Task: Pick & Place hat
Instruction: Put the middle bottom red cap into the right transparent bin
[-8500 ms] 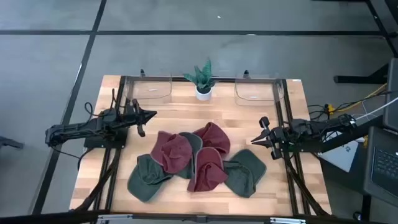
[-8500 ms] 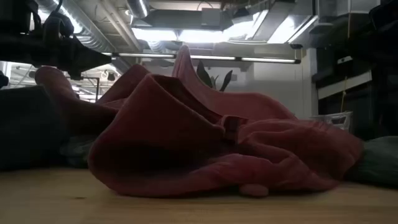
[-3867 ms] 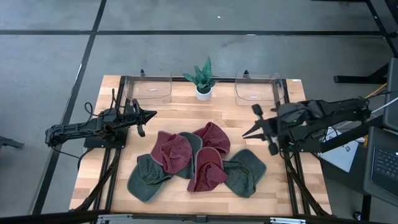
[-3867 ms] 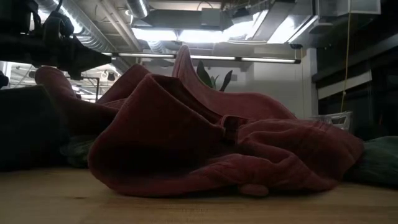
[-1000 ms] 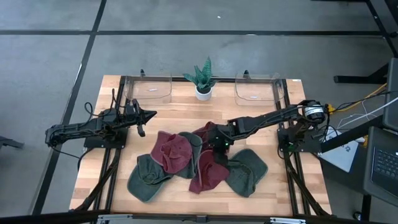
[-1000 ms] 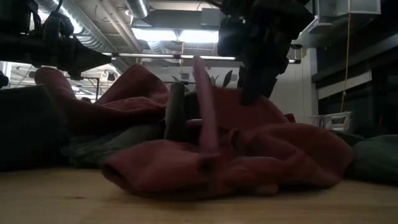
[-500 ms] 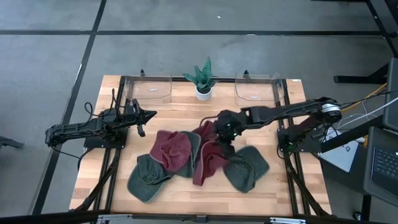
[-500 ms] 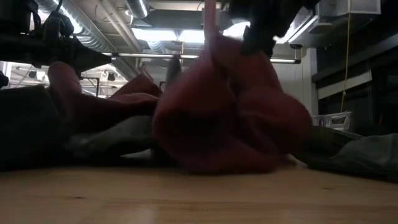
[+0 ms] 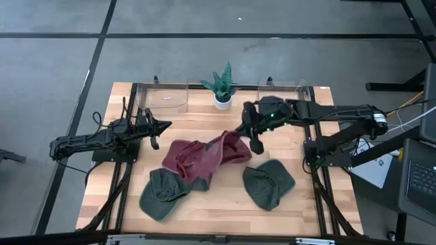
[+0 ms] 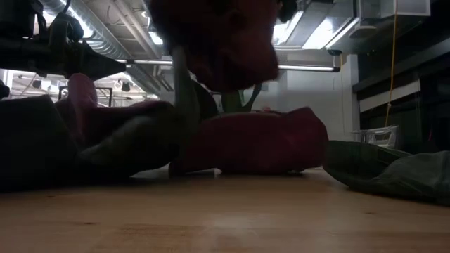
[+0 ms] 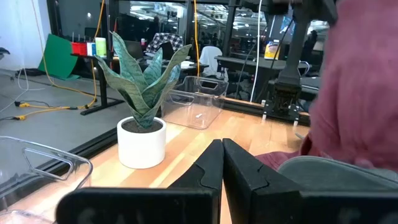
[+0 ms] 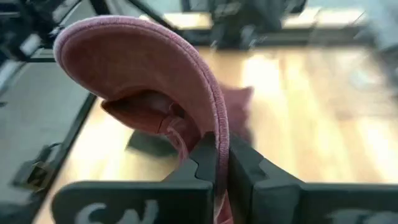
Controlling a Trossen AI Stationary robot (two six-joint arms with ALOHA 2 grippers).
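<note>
Clenched on the brim of a red cap (image 12: 149, 81) in the right wrist view, right gripper (image 12: 217, 155). High view, centre right: right gripper (image 9: 253, 133) above the cap pile (image 9: 197, 163), red cap dangling. Left of frame: left gripper (image 9: 162, 125) parked, pinched shut on nothing. Low view, top centre: red cap (image 10: 218, 42) hanging clear.

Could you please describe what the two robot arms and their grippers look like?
Both arms are dark and slender, with thin cables alongside. The left gripper and right gripper each end in two black angular fingers. White lettering marks the right wrist.
</note>
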